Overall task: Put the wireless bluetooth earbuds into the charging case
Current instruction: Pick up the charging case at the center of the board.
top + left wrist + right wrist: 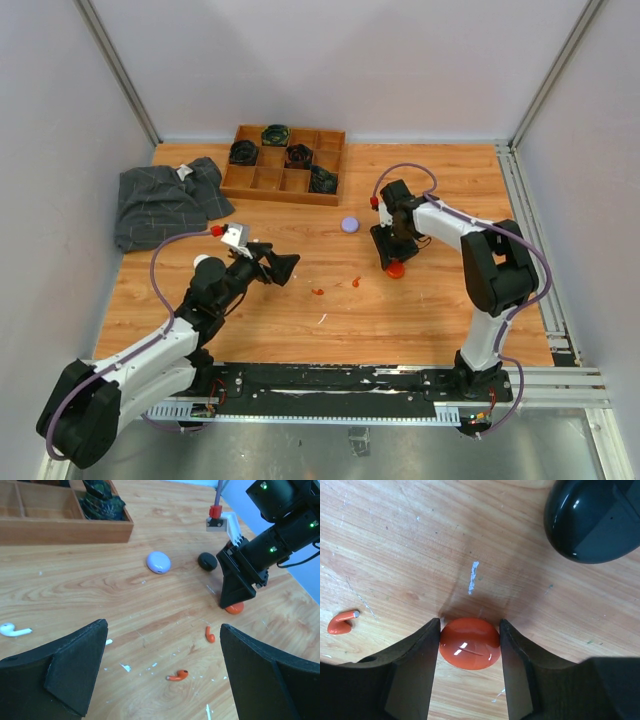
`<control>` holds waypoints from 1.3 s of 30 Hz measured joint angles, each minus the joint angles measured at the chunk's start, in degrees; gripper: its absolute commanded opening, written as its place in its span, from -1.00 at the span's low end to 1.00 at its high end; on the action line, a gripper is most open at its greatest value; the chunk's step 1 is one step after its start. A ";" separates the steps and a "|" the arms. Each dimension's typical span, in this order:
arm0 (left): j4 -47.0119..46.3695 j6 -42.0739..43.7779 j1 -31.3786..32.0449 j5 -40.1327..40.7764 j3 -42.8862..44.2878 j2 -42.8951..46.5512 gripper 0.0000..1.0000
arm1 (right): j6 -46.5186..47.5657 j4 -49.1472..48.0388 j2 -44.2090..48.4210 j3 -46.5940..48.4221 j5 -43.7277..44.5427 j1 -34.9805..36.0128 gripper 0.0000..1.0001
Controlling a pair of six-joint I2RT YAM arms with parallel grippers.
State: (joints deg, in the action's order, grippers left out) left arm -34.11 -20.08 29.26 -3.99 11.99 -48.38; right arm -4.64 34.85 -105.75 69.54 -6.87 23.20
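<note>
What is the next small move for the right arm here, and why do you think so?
Probably a short lift of the orange case. The right gripper presses it from both sides, it rests on the table and looks closed, and an orange earbud lies loose nearby, so the case likely needs raising and opening first.

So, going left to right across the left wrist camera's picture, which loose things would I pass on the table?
First the white earbud → lilac case → black case → orange-red case, gripped by the right gripper. The two orange-red earbuds overlap these sideways, so I leave them out.
</note>
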 measured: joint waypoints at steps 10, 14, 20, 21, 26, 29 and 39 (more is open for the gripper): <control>-1.57 -4.46 4.15 -3.19 1.90 -4.94 0.99 | -1.18 -0.20 5.05 -1.33 -0.20 2.03 -0.17; -3.34 -5.99 7.17 -3.23 3.02 -7.45 0.99 | -2.16 -1.16 8.17 -1.33 -0.39 3.63 -0.17; -8.63 -9.64 10.10 -3.17 3.10 -12.52 0.98 | -4.96 -3.76 12.46 -1.11 -0.85 8.17 -0.17; -10.05 -10.54 10.47 -3.15 3.10 -13.70 0.98 | -5.66 -4.44 13.27 -1.01 -1.01 9.07 -0.17; -15.98 -14.64 11.52 -2.89 3.13 -18.78 0.99 | -8.74 -8.31 17.09 -0.70 -1.14 12.20 -0.17; -19.26 -16.81 11.93 -2.64 3.21 -21.70 0.98 | -10.56 -10.67 18.75 -0.55 -1.62 13.27 -0.17; -29.38 -22.12 12.61 -1.66 3.98 -28.94 0.62 | -16.26 -16.68 19.74 -0.48 -2.64 16.20 -0.19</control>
State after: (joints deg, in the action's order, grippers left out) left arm -63.48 -42.19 41.87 -5.65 15.97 -77.32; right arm -20.91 18.17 -86.02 69.06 -9.52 39.40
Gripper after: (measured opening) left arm 0.866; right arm 0.470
